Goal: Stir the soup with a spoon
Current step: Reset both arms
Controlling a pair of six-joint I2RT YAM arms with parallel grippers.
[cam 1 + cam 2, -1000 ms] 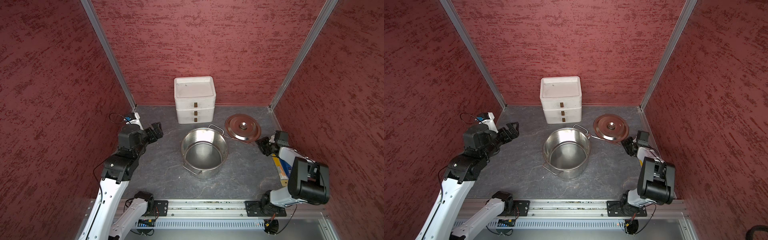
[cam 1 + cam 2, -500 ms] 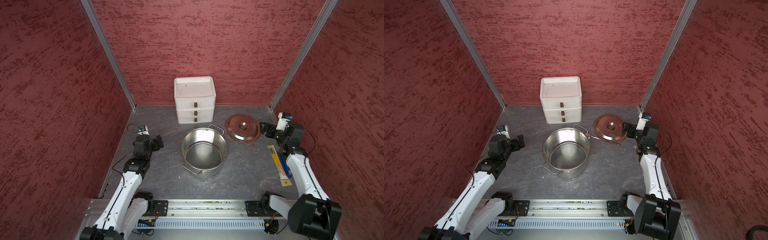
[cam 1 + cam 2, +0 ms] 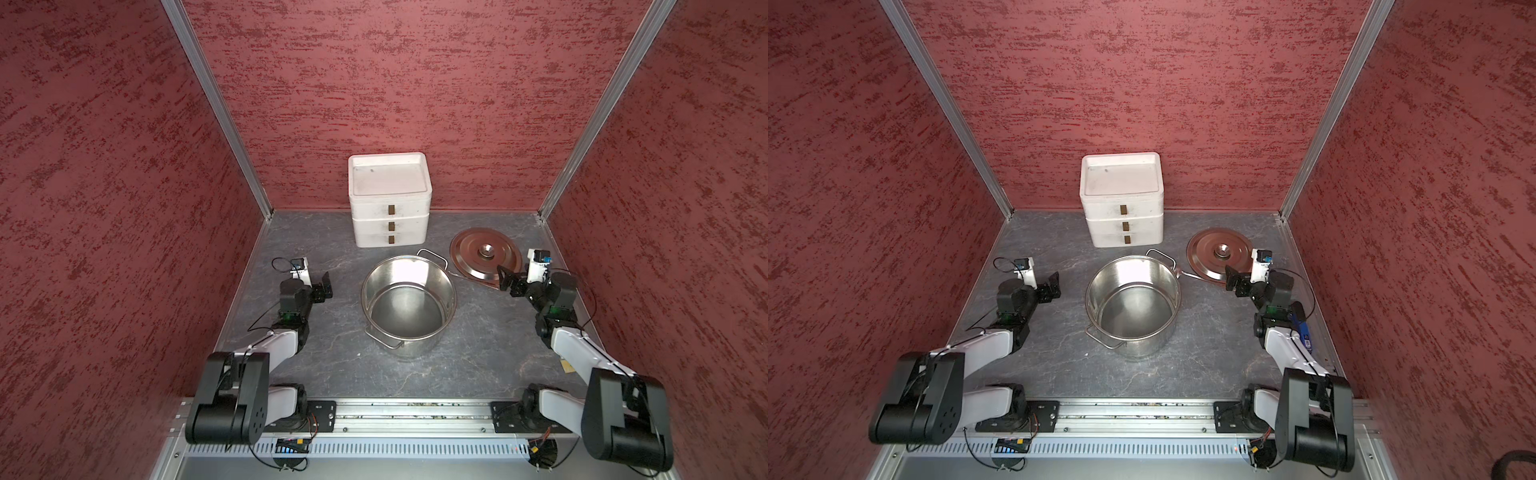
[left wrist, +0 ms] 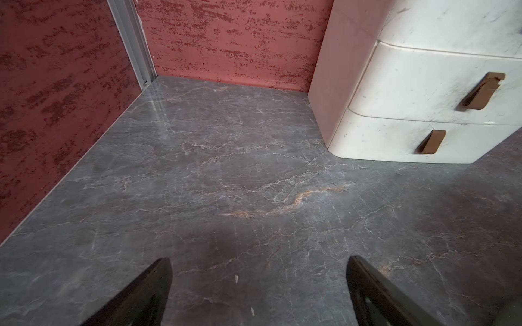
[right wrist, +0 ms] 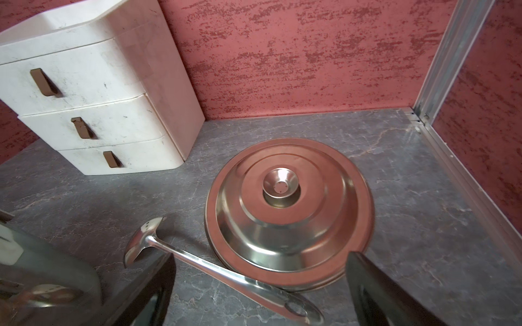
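Right gripper (image 5: 261, 255) hangs low with its jaws spread wide and nothing between them, at about 3 o'clock from the pot (image 3: 415, 347); left gripper (image 4: 258, 261) is equally agape and empty over bare table (image 3: 332, 365), at 9 o'clock from the pot. The spoon (image 5: 203, 262) lies flat on the table straight ahead of the right gripper; its holed handle end sits nearest, low between the two open fingers, and its small bowl points away toward the pot. Read from a top view, its long axis runs close to the 9-to-3 line, tipped slightly toward 10-to-4, in the gap between the pot and the lid (image 3: 478, 257); the handle seems to touch the lid's rim, perhaps tucked beneath it, though I cannot tell which. The right arm is plainly the nearer; I judge the pick-up not yet begun. The white drawers (image 3: 388, 199) stand at 12 o'clock.
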